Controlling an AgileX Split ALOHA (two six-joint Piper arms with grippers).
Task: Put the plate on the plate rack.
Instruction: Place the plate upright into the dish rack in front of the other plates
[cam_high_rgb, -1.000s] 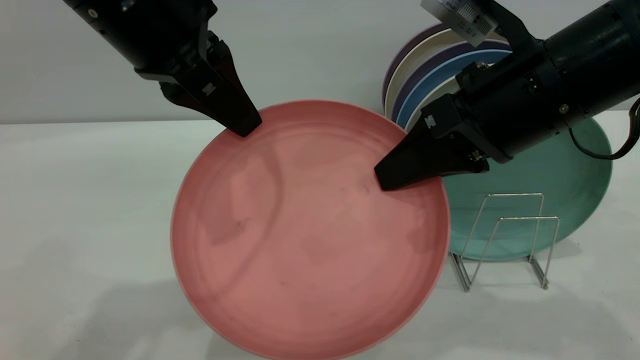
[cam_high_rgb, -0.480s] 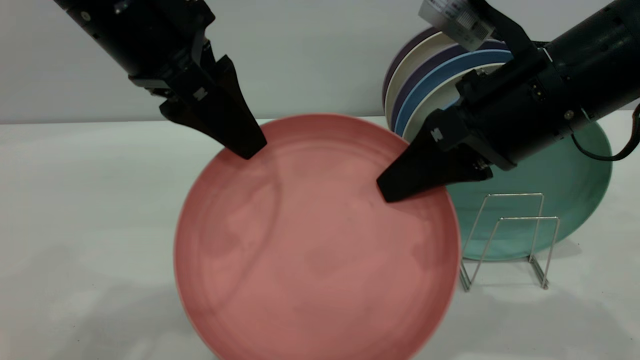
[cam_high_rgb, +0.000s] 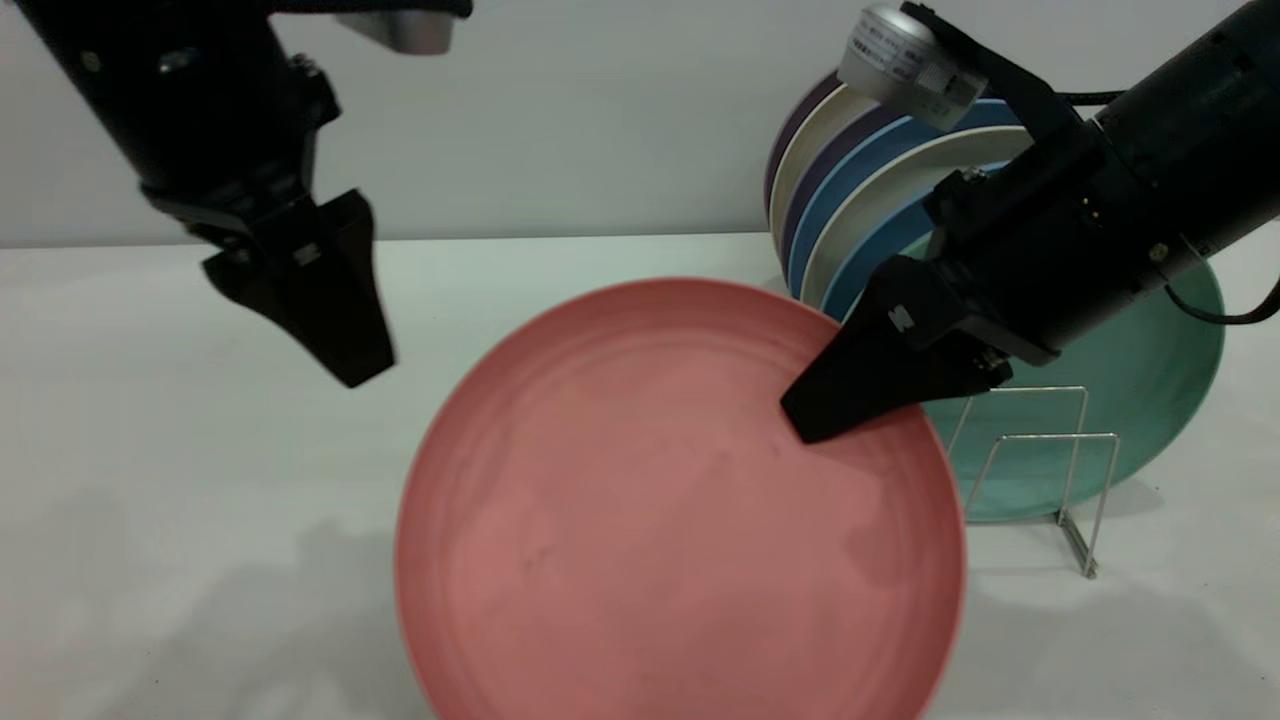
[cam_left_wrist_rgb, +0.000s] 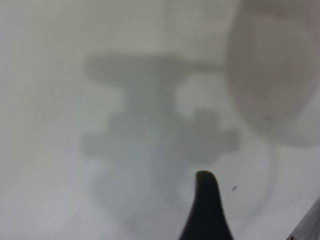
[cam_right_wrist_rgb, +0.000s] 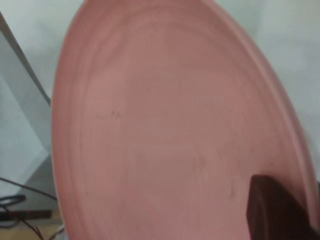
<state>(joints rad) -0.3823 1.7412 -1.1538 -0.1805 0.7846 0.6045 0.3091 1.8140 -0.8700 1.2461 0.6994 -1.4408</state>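
At the exterior view's left, the left claw (cam_high_rgb: 345, 365) hangs above the white bench (cam_high_rgb: 150, 420), clear of the plate and holding nothing; its fingers are spread wide open, though they seem to overlap. In the middle, the salmon-pink plate (cam_high_rgb: 660, 520) is tilted up facing the camera. The right claw (cam_high_rgb: 810, 420) pinches its upper right rim. Just beside that rim stands the plate rack (cam_high_rgb: 1040, 470), with a teal-green plate (cam_high_rgb: 1150, 370) leaning behind its wire loops and further plates (cam_high_rgb: 850, 160) stacked upright farther back.
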